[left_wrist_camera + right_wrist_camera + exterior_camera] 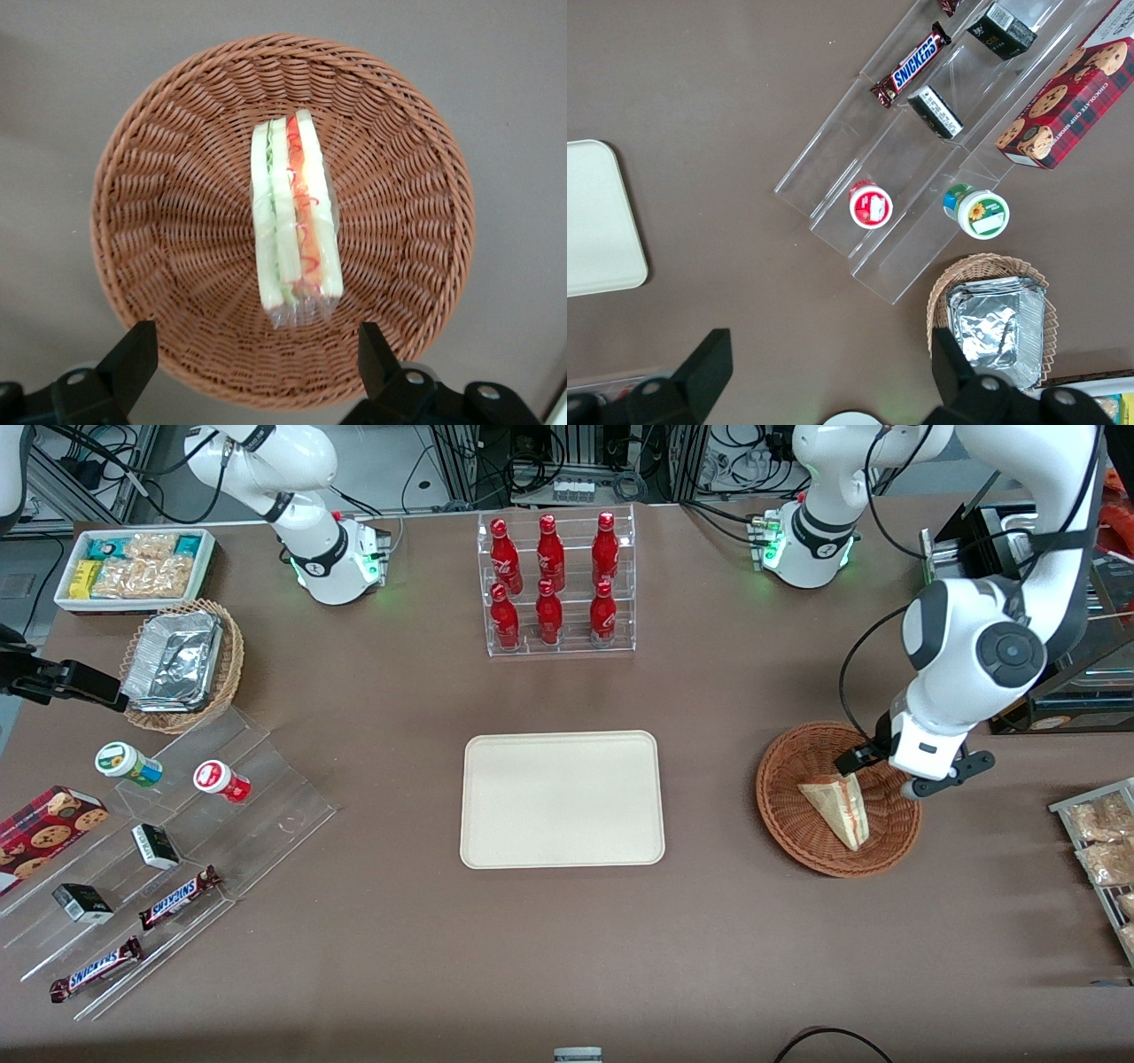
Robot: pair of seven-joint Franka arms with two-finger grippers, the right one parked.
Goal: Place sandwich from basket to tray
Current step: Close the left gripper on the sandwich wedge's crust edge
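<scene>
The sandwich [837, 808] is a wrapped white-bread wedge with red-orange and green filling, lying in the round reddish-brown wicker basket [780, 815] toward the working arm's end of the table. My left gripper [886, 775] hangs well above the basket, at its rim farther from the front camera, open and empty. In the left wrist view the sandwich [295, 212] lies in the middle of the basket [168, 221], cut edge up, and my gripper [255, 354] stands wide open over the basket's rim, clear of the sandwich. The cream-white tray [562, 799] lies bare at the table's middle.
A clear rack of red bottles [555, 584] stands farther from the front camera than the tray. A clear stepped shelf [177, 841] with snacks, a tan basket of foil trays [182, 664] and a white snack bin [133, 567] lie toward the parked arm's end. A wire rack of snack packets [1099, 841] is beside the basket.
</scene>
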